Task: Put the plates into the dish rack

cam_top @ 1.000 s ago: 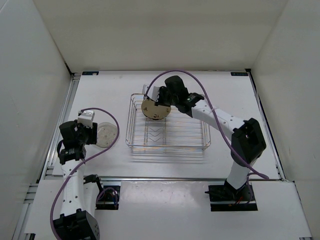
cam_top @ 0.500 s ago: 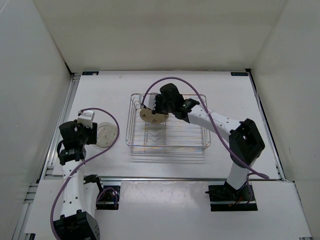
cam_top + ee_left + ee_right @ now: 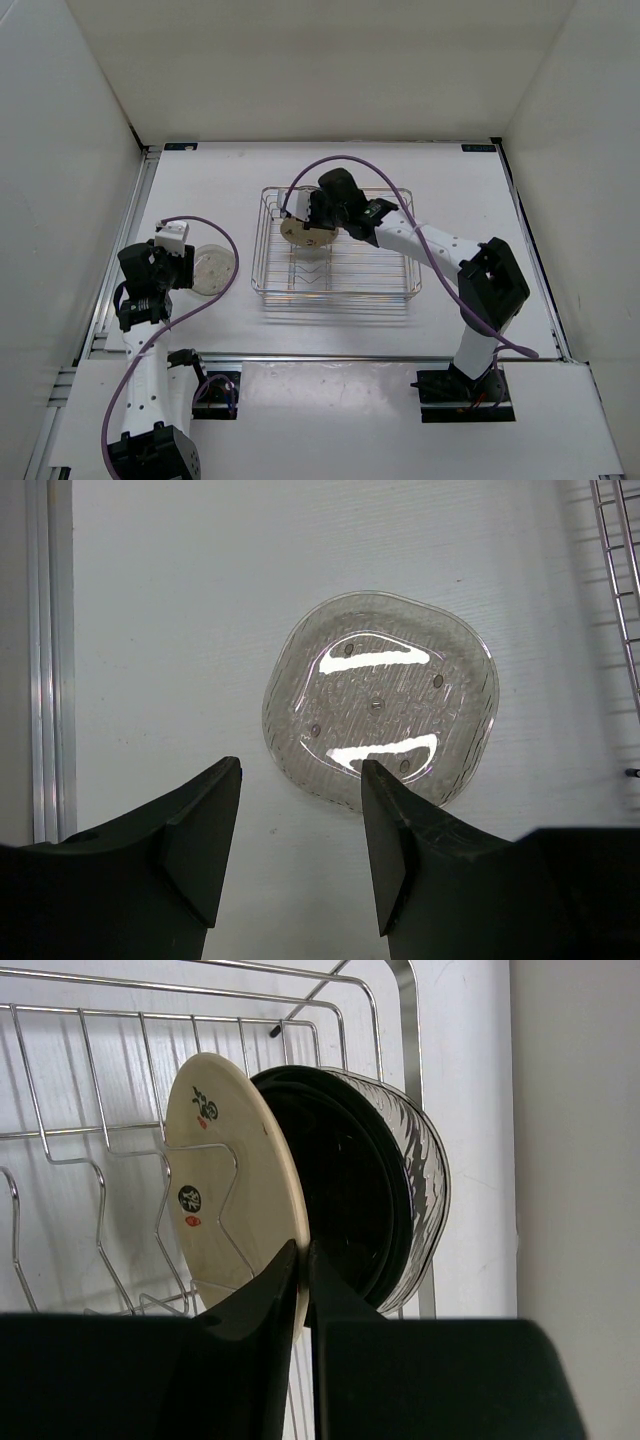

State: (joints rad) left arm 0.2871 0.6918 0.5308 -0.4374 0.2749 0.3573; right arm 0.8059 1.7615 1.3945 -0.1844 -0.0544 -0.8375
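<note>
Cream is the colour to watch: the cream plate [image 3: 225, 1180] was riding above the far-left corner of the rack [image 3: 400, 1020] a second ago, and it has since come down and now stands on edge among the wire dividers at that same corner. The right tool [image 3: 303, 1260] has its jaws drawn almost together on the plate's near rim, with only a sliver of gap showing, so I read it as holding the plate. I judge the placing step to be all but finished and the release to be next. A black plate [image 3: 345, 1200] stands just beside the cream one on the side toward the rack's end wall, and a pale ribbed plate [image 3: 425, 1175] sits behind that; I cannot tell whether they touch. That makes three plates in the rack. The clear plate [image 3: 380, 710] lies flat on the worktop [image 3: 480, 200] just outside the rack's left wall. The left tool [image 3: 300, 780] hangs over the plate's near edge, jaws about half open and holding nothing, and it has not moved in the last second. For room, the cream plate is hemmed in by divider wire in front and the black plate behind. I would therefore back the right tool straight out along the plate's own plane, not sideways. The free slots run from the cream plate toward the rack's front. The rack's left rim is the edge the clear plate must be lifted over.
</note>
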